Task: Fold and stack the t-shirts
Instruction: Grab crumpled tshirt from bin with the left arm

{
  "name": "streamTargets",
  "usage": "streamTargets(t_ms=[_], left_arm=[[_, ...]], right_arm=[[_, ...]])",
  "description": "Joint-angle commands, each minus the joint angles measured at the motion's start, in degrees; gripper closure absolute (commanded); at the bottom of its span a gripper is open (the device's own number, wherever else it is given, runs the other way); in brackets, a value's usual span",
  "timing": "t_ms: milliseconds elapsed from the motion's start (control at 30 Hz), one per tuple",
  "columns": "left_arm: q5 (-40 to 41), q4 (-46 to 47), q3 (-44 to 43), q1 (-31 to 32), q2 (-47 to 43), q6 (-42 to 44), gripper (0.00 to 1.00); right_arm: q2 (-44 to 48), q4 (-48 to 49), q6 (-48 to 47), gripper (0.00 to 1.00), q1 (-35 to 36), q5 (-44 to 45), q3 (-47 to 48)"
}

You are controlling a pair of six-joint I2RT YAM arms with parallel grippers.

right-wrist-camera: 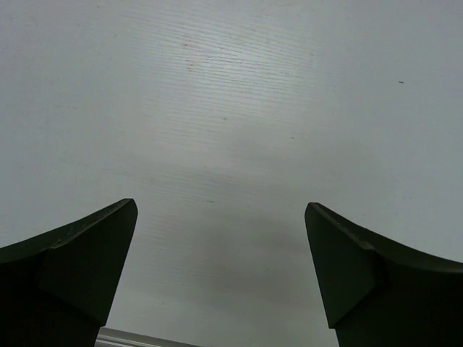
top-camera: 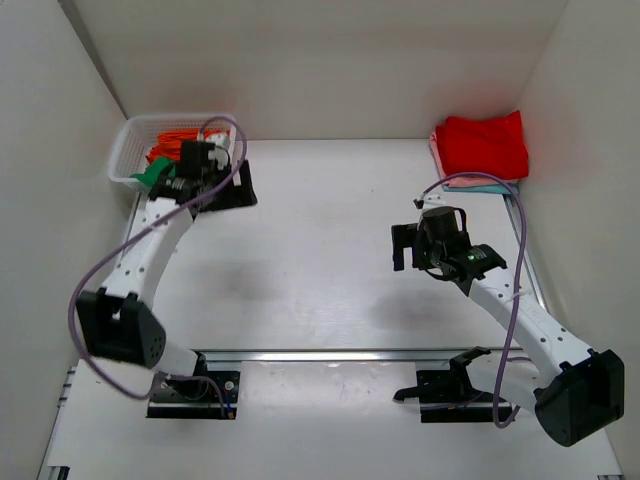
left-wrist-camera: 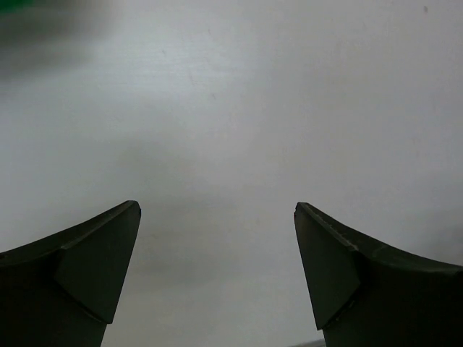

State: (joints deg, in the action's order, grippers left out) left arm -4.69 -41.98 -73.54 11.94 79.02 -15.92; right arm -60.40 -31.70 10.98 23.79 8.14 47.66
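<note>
Left pincer is released, its two dark fingers spread wide with nothing between them, only bare white tabletop under the gap. From above, it sits at the end of an arm stretched to the far left corner. The white lattice basket is just beside it on its left. Orange shirts are bunched inside that basket, and a green shirt shows at the basket's near edge, close to the pincer's wrist. I cannot tell whether the pincer touches either one. A smear of green also shows at the upper left corner of the left wrist view, too blurred to say more.

Right pincer is likewise released and holds nothing, with plain tabletop below its parted fingers. It hangs over the right half of the tabletop. Well beyond it, in the far right corner, lies a folded stack: a red shirt on top, a pink shirt peeking out beneath it, and a teal shirt at the bottom. That stack is well apart from the pincer.
</note>
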Motion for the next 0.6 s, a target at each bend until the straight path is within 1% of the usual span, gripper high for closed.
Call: streamTargets(t_ms=[0, 33, 100, 133, 200, 233, 267, 300, 333, 367, 400, 433, 467, 500, 533, 567], left_arm=[[4.6, -4.8, -15.5, -4.0, 8.1, 3.1, 0.01], [5.9, -5.3, -18.5, -4.3, 12.3, 3.5, 0.02], [7.1, -7.9, -27.8, -4.6, 18.9, 5.0, 0.01], [7.5, -7.9, -30.2, -4.4, 19.5, 5.2, 0.01], [6.6, -5.9, -31.8, -5.4, 21.0, 5.5, 0.01], [6.3, -4.9, -31.2, -5.7, 20.9, 5.7, 0.03], [6.0, -2.6, -30.7, -6.7, 19.9, 5.6, 0.21], [5.9, 0.0, -29.0, -8.6, 19.2, 4.2, 0.45], [5.6, 0.6, -28.2, -10.2, 18.7, 3.3, 0.59], [5.2, 1.4, -27.5, -11.8, 18.1, 0.9, 0.67], [5.1, 1.5, -26.8, -15.6, 17.8, -0.5, 0.66], [5.1, 1.6, -26.0, -17.0, 17.6, -1.2, 0.54], [7.6, 1.9, -25.3, -17.3, 17.0, -1.4, 0.46], [10.3, 2.4, -24.2, -18.0, 16.8, -1.6, 0.47], [11.4, 2.8, -23.2, -17.8, 16.5, -1.6, 0.47], [13.1, 3.0, -22.9, -18.1, 17.1, -1.6, 0.38]], right_arm=[[0.4, 2.5, 1.4, 0.01, 0.7, -2.2, 1.4], [0.4, 2.7, 1.1, 0.01, 1.1, -2.3, 1.8], [-0.1, 2.6, 0.9, 0.01, 0.7, -3.4, 2.0], [-0.1, 2.6, 1.0, 0.01, 0.6, -3.9, 2.2], [-0.6, 2.8, 0.8, 0.00, -0.1, -4.7, 1.9], [-0.9, 2.8, 0.8, 0.01, -0.5, -5.7, 1.7], [-0.5, 3.0, 0.8, 0.01, -0.9, -6.1, 1.6], [-0.8, 3.3, 1.0, 0.01, -1.4, -6.8, 1.3], [-0.7, 3.1, 0.5, 0.01, -1.7, -7.0, 1.4], [-0.5, 3.7, 0.4, 0.01, -2.1, -7.3, 0.9], [-0.4, 3.6, 0.4, 0.01, -2.7, -7.7, 0.6], [-0.6, 4.0, 0.4, 0.00, -3.0, -7.8, 0.2], [-0.2, 4.3, 0.5, 0.01, -3.6, -9.8, 0.0], [0.0, 4.3, 0.4, 0.01, -4.4, -10.7, -0.4], [0.2, 4.8, 0.4, 0.01, -4.6, -11.0, -0.5], [0.4, 4.9, 0.4, 0.01, -5.1, -11.4, -0.5]])
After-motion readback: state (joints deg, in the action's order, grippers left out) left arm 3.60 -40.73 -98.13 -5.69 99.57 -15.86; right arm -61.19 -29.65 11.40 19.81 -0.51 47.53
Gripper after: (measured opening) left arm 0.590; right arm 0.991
